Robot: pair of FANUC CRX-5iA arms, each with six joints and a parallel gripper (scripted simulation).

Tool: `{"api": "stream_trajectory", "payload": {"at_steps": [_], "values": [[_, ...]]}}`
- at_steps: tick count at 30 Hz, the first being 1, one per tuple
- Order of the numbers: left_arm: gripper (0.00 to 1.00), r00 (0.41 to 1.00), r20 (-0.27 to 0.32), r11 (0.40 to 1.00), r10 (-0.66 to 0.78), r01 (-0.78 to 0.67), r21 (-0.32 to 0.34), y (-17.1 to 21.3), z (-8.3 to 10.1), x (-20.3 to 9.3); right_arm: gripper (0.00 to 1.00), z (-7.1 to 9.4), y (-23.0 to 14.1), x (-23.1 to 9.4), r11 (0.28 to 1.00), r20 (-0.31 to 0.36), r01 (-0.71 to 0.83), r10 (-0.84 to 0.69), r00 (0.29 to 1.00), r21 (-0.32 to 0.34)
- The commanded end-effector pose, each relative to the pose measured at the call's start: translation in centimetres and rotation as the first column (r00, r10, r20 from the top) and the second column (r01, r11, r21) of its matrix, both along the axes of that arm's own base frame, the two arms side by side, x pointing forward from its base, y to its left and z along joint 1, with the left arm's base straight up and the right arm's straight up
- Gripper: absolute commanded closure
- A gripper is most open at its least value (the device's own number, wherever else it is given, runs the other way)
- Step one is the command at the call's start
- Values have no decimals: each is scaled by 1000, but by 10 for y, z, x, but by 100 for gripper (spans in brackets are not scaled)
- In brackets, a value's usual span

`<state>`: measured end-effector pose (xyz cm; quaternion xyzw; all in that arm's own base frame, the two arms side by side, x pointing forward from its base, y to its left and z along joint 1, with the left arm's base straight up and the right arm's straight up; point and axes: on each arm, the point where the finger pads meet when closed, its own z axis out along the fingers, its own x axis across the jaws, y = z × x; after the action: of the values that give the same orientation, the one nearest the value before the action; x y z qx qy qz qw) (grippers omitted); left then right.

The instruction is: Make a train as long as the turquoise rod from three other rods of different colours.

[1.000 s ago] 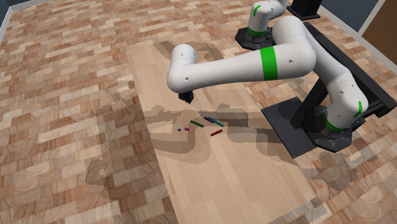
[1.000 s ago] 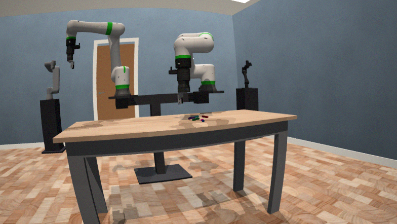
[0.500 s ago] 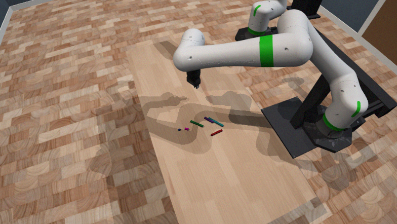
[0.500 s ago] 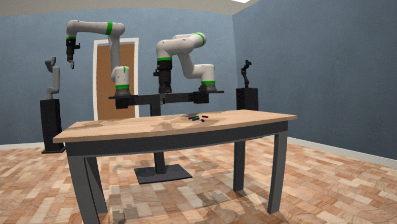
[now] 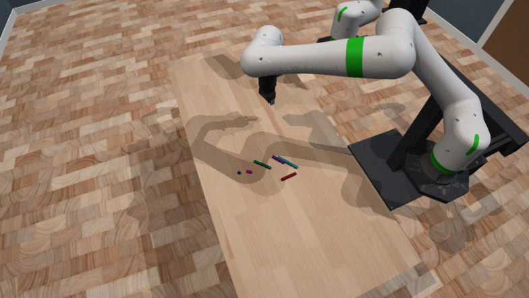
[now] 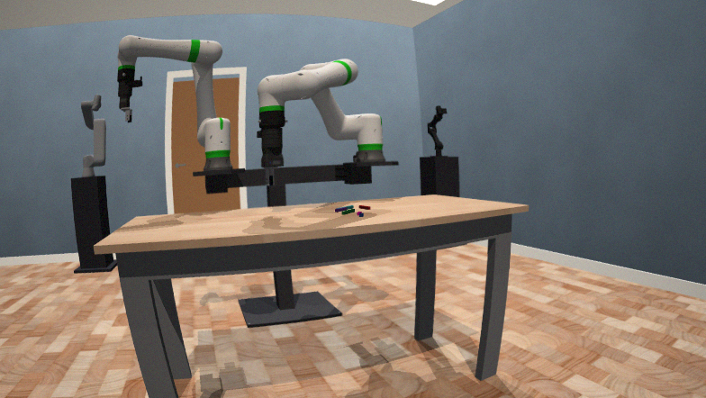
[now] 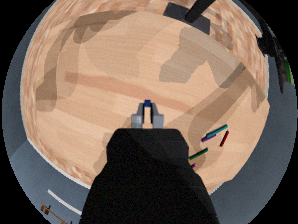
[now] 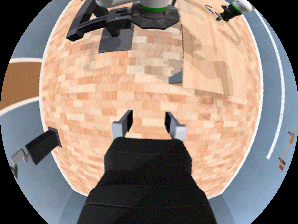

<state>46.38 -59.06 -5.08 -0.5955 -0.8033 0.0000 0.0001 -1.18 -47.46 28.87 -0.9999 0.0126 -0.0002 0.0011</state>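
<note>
Left wrist view: the left gripper (image 5: pixel 271 102) (image 6: pixel 270 178) (image 7: pixel 147 109) has its fingers close together, pinching a small blue piece (image 7: pixel 147 103) at the tips, above the table (image 5: pixel 314 229) (image 6: pixel 197 228) (image 7: pixel 90 145) and well apart from the rods lying there. The right gripper (image 6: pixel 128 116) (image 8: pixel 148 117) stands wide, with nothing between its fingers. On the table lies the turquoise rod (image 5: pixel 289 162) (image 7: pixel 217 131), with the purple rod (image 5: pixel 277 159) (image 7: pixel 208 138) alongside one end; whether they touch I cannot tell. The red rod (image 5: pixel 288 176) (image 6: pixel 365 207) (image 7: pixel 224 139) lies near them at an angle, the green rod (image 5: pixel 262 164) (image 6: pixel 348 212) (image 7: pixel 198 154) on their other side. Beyond it are the magenta rod (image 5: pixel 248 171) and, just beside that, a blue rod (image 5: pixel 239 172), apart.

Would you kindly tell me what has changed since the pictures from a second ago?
The left hand moved away from the rods on the table, toward the right arm's side. It holds a blue rod; I cannot tell when it was gripped. The turquoise rod and red rod stayed put, as did the right hand.
</note>
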Motion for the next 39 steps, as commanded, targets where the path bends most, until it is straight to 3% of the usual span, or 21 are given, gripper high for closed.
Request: {"api": "stream_trajectory", "payload": {"at_steps": [1,15,30,39], "values": [[76,1000,1,1000,-2,2,-2,-1,2,0,0,1,0,0,1000,0,0,0,1000,-2],[76,1000,1,1000,-2,2,-2,-2,-9,0,0,1,0,0,1000,0,0,0,1000,-2],[76,1000,1,1000,-2,2,-2,-2,-70,0,0,1,0,0,1000,0,0,0,1000,-2],[76,1000,1,1000,-2,2,-2,-2,-85,0,0,1,0,0,1000,0,0,0,1000,-2]]}}
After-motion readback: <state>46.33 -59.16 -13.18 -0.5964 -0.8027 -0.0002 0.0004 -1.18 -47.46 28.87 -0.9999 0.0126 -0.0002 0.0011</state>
